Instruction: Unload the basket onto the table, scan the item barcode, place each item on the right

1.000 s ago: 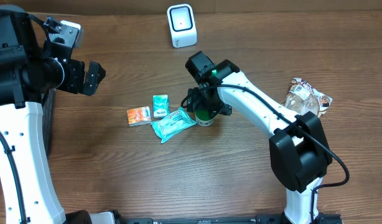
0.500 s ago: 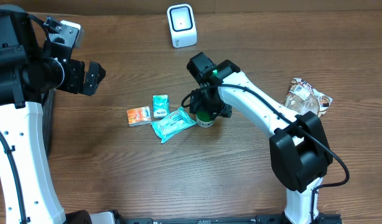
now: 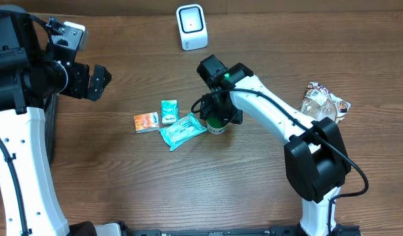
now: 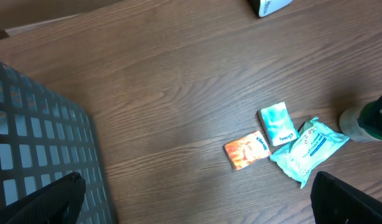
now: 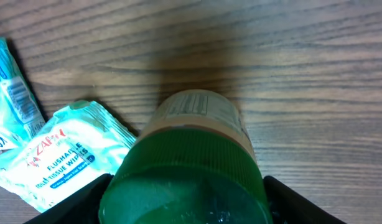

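Item: a bottle with a green lid point(image 5: 191, 118) stands upright on the table point(image 3: 123, 177), near the middle, just right of a pack of flushable wipes point(image 3: 182, 130).
Right gripper point(image 5: 185, 202): down over the bottle, one finger on each side of the lid and close against it; whether they press on it I cannot tell.
Left gripper point(image 4: 197, 199): wide open and holding nothing, raised over the table's left side, well apart from the bottle.
Scanner point(image 3: 191, 26): a white unit at the far edge of the table, well apart from the bottle.
Other packets: a small teal packet point(image 3: 169, 111) and an orange packet point(image 3: 146, 121) lie just left of the wipes.
Right edge: a clear-wrapped item point(image 3: 325, 103) lies by the right arm.
Left edge: a grey mesh basket point(image 4: 35, 155).
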`<move>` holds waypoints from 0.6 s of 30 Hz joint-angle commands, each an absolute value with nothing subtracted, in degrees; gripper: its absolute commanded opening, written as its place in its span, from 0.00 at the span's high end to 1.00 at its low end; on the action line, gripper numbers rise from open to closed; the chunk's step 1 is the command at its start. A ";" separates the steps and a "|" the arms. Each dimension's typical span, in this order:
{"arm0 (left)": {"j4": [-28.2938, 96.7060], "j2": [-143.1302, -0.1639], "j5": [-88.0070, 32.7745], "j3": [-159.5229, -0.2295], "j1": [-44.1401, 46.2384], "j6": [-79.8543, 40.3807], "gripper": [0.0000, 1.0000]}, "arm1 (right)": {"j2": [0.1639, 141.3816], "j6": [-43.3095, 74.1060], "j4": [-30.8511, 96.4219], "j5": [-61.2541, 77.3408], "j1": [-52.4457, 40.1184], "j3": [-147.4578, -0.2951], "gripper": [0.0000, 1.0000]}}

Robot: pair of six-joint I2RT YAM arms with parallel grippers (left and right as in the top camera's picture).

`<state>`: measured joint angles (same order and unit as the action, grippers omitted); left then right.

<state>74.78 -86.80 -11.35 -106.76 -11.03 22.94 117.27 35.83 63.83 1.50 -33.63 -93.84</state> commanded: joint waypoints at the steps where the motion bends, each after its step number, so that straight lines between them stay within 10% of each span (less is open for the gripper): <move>1: 74.76 -86.56 -11.57 -107.90 -11.22 24.23 0.00 | 118.52 35.77 63.09 1.58 -33.26 -93.58 0.25; 18: 74.76 -86.56 -11.57 -107.90 -11.22 24.23 0.00 | 119.09 34.26 60.95 0.47 -33.26 -92.27 0.23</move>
<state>74.78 -86.80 -11.35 -106.76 -11.03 22.94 118.04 34.52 61.84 1.26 -33.45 -93.41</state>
